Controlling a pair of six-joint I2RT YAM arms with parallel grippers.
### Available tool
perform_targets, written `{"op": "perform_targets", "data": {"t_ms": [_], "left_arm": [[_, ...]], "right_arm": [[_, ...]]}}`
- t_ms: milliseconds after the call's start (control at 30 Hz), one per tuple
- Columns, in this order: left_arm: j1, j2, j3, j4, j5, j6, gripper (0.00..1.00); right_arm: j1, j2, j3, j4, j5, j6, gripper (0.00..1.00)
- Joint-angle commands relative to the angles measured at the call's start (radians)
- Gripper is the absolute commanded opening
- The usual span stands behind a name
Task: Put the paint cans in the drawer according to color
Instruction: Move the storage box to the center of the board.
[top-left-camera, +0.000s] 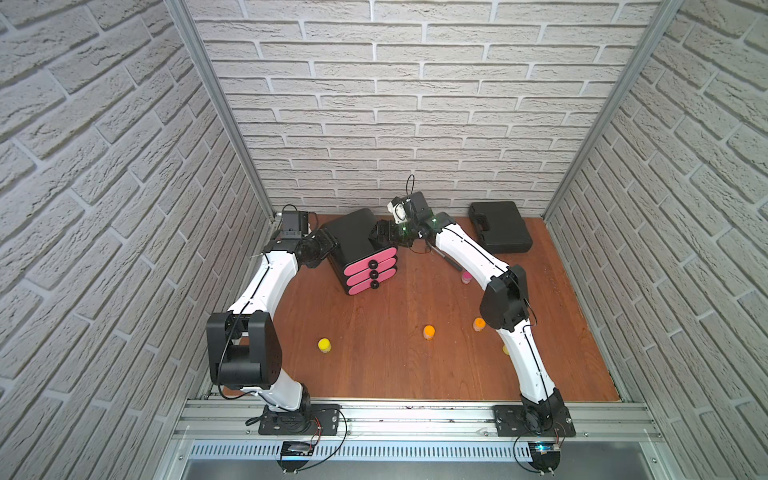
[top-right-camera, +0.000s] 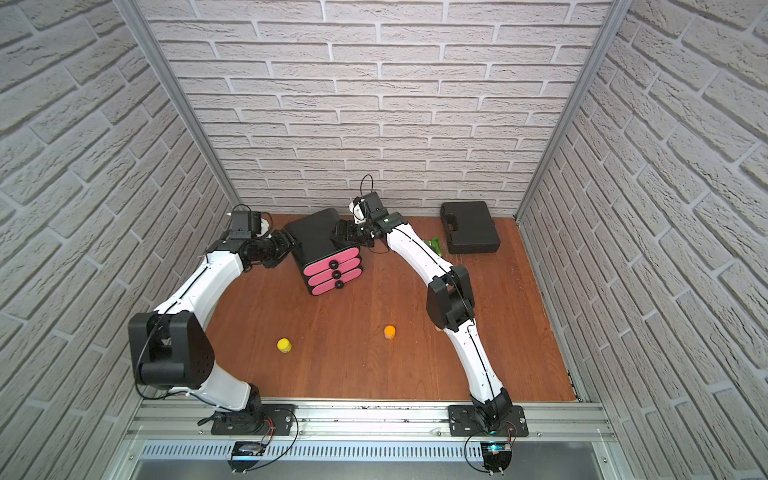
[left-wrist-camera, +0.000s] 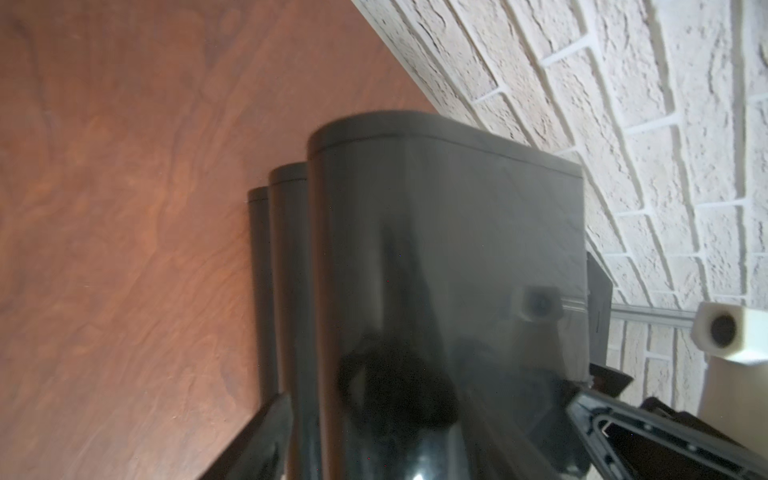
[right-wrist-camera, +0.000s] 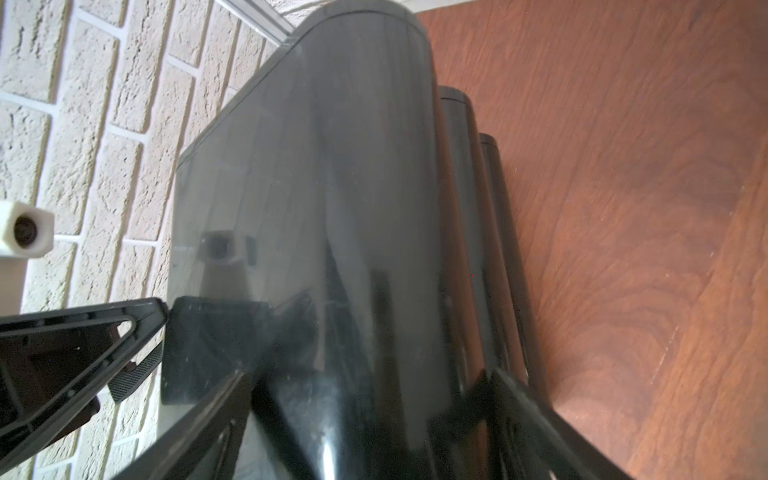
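**Both arms at the chest, jars out on the desk**

The black rounded plastic chest with three stacked pink-fronted drawers (top-left-camera: 353, 237) is sitting upper centre in both top views. It is turned at an angle and its drawer fronts are lying flush.

The left end effector (top-left-camera: 326, 248) is reaching in at the chest's left end, and the right end effector (top-left-camera: 380, 237) at its right end. In the left wrist view the fingers (left-wrist-camera: 266, 440) are standing apart with the chest (left-wrist-camera: 449, 232) between them. The right wrist view is showing the same, fingers (right-wrist-camera: 104, 345) either side. Both are spread; clamping or only touching, cannot tell.

The paint jars are standing on the brown wood-grain desk (top-left-camera: 374, 374), well apart from the chest:
- The small yellow lidded jar (top-left-camera: 324, 345) is sitting lower left of centre.
- The orange jar (top-left-camera: 429, 331) is sitting near centre.
- The second orange jar (top-left-camera: 479, 323) is standing just beside the right elbow.
- The pink jar (top-left-camera: 466, 276) is peeking out beside the right forearm.
- The second yellow jar (top-left-camera: 505, 349) is half hiding behind that arm.

The flat black tool case (top-left-camera: 500, 226) is lying upper right, with the green toy (top-right-camera: 434, 243) near it.
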Motion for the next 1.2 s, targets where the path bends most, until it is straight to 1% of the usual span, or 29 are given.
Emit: {"op": "perform_targets", "data": {"t_ms": [0,100,233,333,367,400,467,600,700,800,867,967,1000,1067,1133,1167], "left_arm": [[-0.054,0.0,0.018,-0.01,0.061,0.053,0.64],[-0.096,0.004,0.016,-0.032,0.086,0.053,0.63],[-0.165,-0.007,0.001,-0.047,0.083,0.053,0.63],[-0.195,-0.009,-0.005,-0.052,0.072,0.05,0.63],[-0.197,-0.009,-0.005,-0.052,0.069,0.051,0.64],[-0.198,-0.008,-0.003,-0.054,0.063,0.055,0.64],[-0.192,-0.005,0.017,-0.085,0.042,0.075,0.67],[-0.157,-0.012,0.091,-0.215,-0.037,0.098,0.74],[-0.123,-0.052,0.111,-0.291,-0.075,0.1,0.77],[-0.121,-0.106,0.112,-0.349,-0.091,0.116,0.77],[-0.121,-0.14,0.103,-0.369,-0.081,0.115,0.73],[-0.122,-0.207,0.066,-0.353,-0.04,0.115,0.63],[-0.122,-0.228,0.053,-0.343,-0.026,0.113,0.58],[-0.121,-0.251,0.036,-0.32,0.016,0.11,0.52],[-0.117,-0.254,0.017,-0.274,0.093,0.094,0.45],[-0.117,-0.253,0.008,-0.251,0.122,0.083,0.42]], "right_arm": [[0.052,-0.115,-0.105,-0.051,-0.071,-0.037,0.93],[0.063,-0.185,-0.181,-0.071,-0.05,-0.057,0.92],[0.072,-0.292,-0.304,-0.064,-0.01,-0.056,0.92],[0.071,-0.363,-0.396,-0.054,0.058,-0.045,0.93],[0.071,-0.365,-0.415,-0.051,0.084,-0.045,0.93],[0.07,-0.405,-0.433,-0.047,0.109,-0.046,0.94],[0.068,-0.415,-0.435,-0.067,0.163,-0.044,0.95],[0.065,-0.428,-0.387,-0.197,0.307,-0.014,0.98],[0.066,-0.488,-0.406,-0.273,0.401,0.044,1.0],[0.078,-0.568,-0.447,-0.332,0.47,0.14,1.0],[0.097,-0.602,-0.456,-0.389,0.499,0.2,1.0],[0.158,-0.639,-0.458,-0.454,0.542,0.257,0.98],[0.184,-0.648,-0.465,-0.45,0.546,0.265,0.97],[0.233,-0.661,-0.485,-0.428,0.554,0.276,0.93],[0.279,-0.663,-0.519,-0.377,0.562,0.28,0.85],[0.292,-0.658,-0.531,-0.357,0.561,0.283,0.82]]}}
